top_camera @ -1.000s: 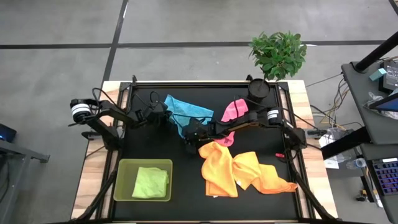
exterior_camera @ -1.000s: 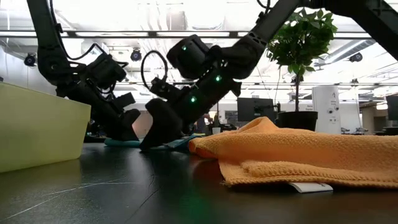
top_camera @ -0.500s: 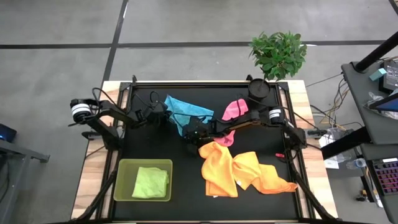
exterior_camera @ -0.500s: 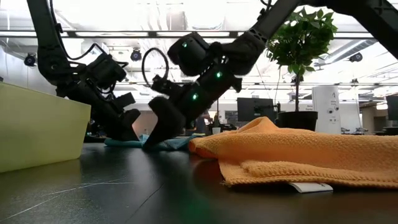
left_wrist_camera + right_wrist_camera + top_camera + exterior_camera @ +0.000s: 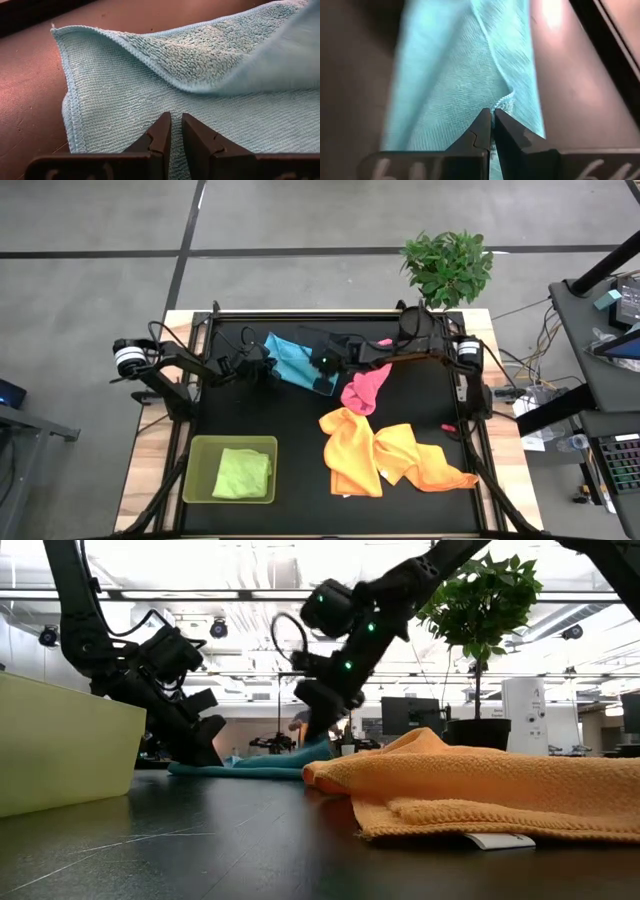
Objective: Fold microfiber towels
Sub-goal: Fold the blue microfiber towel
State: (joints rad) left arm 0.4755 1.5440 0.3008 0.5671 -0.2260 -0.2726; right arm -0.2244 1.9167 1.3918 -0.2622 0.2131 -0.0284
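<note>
**Blue towel pinched at its hem**

The light blue towel point(image 5: 292, 360) is spread just beyond the lime-green tray point(image 5: 231, 470), farther up the table. Its edge is pinched by the right gripper point(image 5: 492, 131), whose fingers are pressed together on the hem. The left gripper point(image 5: 173, 132) is nearly closed, apparently pressing the cloth. The fabric is judged soft, light and limp; corners and stitched hems are the best holds.

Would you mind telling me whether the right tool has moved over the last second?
Yes. The right tool, shut on the light blue towel, has moved away from the orange towel toward the table's far edge and lifted.
</note>
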